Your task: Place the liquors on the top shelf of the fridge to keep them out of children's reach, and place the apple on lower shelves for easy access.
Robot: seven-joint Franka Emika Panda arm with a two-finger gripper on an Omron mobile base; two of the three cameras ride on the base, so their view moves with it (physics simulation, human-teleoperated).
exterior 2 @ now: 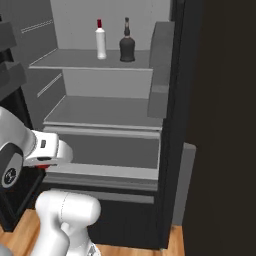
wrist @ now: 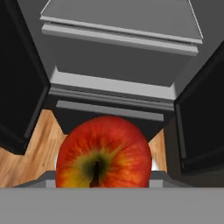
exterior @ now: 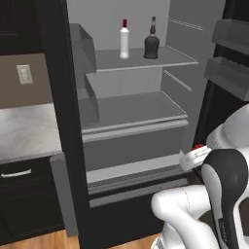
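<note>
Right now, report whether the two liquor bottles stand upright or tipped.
Upright: the white bottle and dark bottle both stand on the top shelf, necks up.

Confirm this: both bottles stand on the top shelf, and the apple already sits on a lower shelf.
Not quite. Both bottles, the white one and the dark one, do stand on the top shelf. But the apple is not shelved yet: the hand view shows it at the gripper, outside the fridge.

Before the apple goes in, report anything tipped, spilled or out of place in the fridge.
Nothing stands out. The white bottle and dark bottle stand upright, apart, on the top shelf. The lower shelves look level, and the apple sits at the hand.
</note>
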